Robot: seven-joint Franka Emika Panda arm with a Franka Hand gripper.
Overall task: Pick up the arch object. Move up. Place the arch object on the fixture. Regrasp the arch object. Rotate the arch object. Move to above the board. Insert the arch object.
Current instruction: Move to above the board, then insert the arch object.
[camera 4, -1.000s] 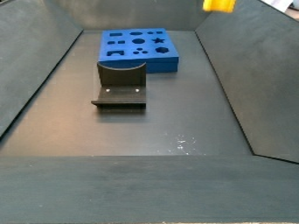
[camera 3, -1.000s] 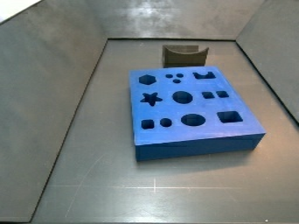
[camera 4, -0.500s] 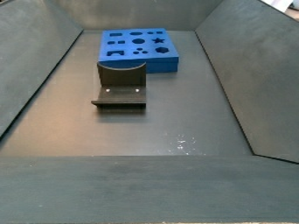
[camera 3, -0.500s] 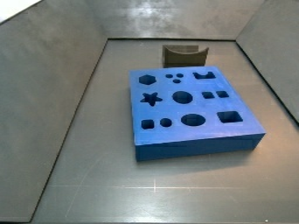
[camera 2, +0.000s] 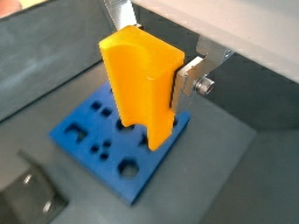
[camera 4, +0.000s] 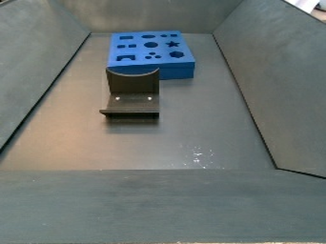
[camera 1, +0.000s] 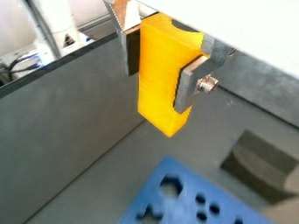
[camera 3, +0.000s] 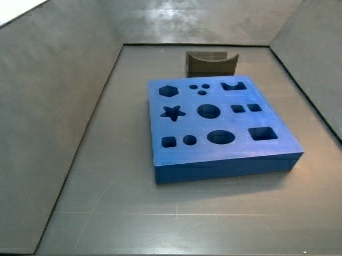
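Observation:
The orange-yellow arch object (camera 1: pixel 163 77) (camera 2: pixel 142 83) hangs upright, clamped between my gripper's (camera 1: pixel 162 63) (camera 2: pixel 149 70) silver fingers (camera 1: pixel 191 80) (camera 2: pixel 190 79) in both wrist views. It is held high above the floor. The blue board (camera 2: pixel 111 140) (camera 1: pixel 193 197) lies below it, with dark cut-out holes on top; it shows in both side views (camera 3: pixel 218 126) (camera 4: pixel 152 52). The dark fixture (camera 3: pixel 210 63) (camera 4: pixel 132 91) (camera 1: pixel 267 162) (camera 2: pixel 26 197) stands on the floor beside the board. The gripper and the arch object are out of view in both side views.
Grey bin walls (camera 3: pixel 60 110) (camera 4: pixel 261 86) slope up round the dark floor (camera 4: pixel 152 143). Outside the wall, cables and light rig parts (camera 1: pixel 52 39) show in a wrist view.
A bit of the orange arch object at the top edge of a side view one second ago has gone out of view. Board and fixture have not moved.

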